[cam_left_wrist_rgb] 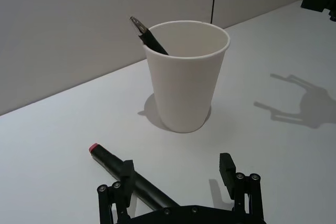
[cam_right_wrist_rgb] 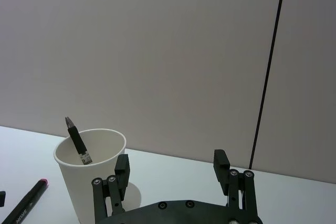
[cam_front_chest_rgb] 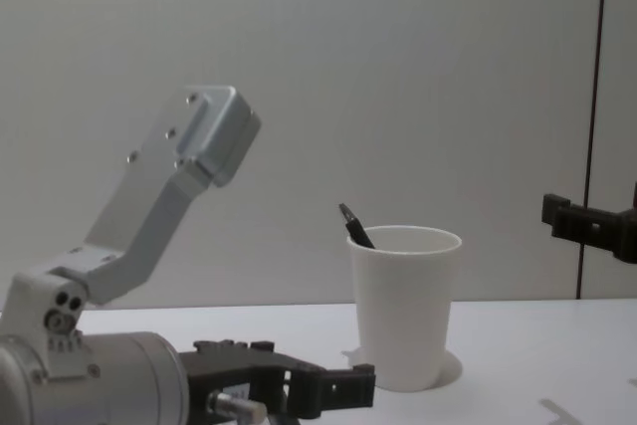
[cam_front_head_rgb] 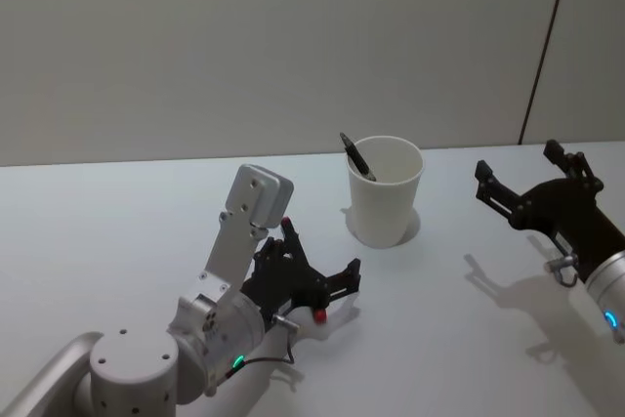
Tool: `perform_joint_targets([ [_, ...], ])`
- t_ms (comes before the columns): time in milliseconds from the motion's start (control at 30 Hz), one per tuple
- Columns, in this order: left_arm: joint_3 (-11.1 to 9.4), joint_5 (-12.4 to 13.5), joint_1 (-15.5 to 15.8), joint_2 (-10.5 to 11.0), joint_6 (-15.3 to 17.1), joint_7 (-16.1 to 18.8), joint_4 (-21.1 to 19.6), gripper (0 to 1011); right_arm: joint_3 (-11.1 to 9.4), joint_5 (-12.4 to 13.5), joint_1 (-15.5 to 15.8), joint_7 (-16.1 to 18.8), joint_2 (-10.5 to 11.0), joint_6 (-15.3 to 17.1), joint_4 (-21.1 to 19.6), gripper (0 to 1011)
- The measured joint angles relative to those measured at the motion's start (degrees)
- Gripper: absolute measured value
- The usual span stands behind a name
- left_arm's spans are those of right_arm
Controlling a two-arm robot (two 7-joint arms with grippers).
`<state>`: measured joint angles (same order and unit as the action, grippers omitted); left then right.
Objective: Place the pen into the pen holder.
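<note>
Fingers [cam_left_wrist_rgb: 227,167] of my left gripper [cam_left_wrist_rgb: 176,163] stand wide apart, low over the white table [cam_front_head_rgb: 107,241], nearest to me and pointing toward the cup [cam_front_head_rgb: 384,204]. A red-ended pen [cam_left_wrist_rgb: 111,161] lies flat on the table at one of those fingers, its body running back under the gripper. I cannot tell whether that finger touches it, and nothing is clamped between the two. Just beyond, the cup stands upright on the table, near my left gripper but apart from it. Inside it a black pen [cam_front_head_rgb: 357,157] leans tilted against the rim on the side toward my left, its silver tip sticking up above the rim. Off to the cup's right, my right gripper [cam_front_head_rgb: 518,160] hangs above the table, well apart from the cup, its fingers likewise spread wide with nothing between them, and its shadow falls on the table below. Behind everything rises a plain grey wall [cam_front_head_rgb: 244,46], with a dark vertical seam [cam_front_head_rgb: 547,46] on the right.
</note>
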<state>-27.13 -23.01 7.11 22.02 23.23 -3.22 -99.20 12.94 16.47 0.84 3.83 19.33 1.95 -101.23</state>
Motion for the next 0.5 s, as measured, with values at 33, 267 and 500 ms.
perform_joint_targets([
  [33, 0.0, -0.2, 0.0, -0.2, 0.4, 0.5, 0.1, 1001, 0.0, 0.0, 0.0, 0.0, 0.0, 0.0, 0.0, 1001],
  [267, 0.0, -0.7, -0.1, -0.9, 1.8, 2.5, 0.4, 1001, 0.0, 0.0, 0.0, 0.0, 0.0, 0.0, 0.0, 1001],
  [500, 0.0, -1.0, -0.3, -1.5, 2.9, 4.6, 0.7, 1001, 0.0, 0.0, 0.0, 0.0, 0.0, 0.0, 0.0, 1001],
])
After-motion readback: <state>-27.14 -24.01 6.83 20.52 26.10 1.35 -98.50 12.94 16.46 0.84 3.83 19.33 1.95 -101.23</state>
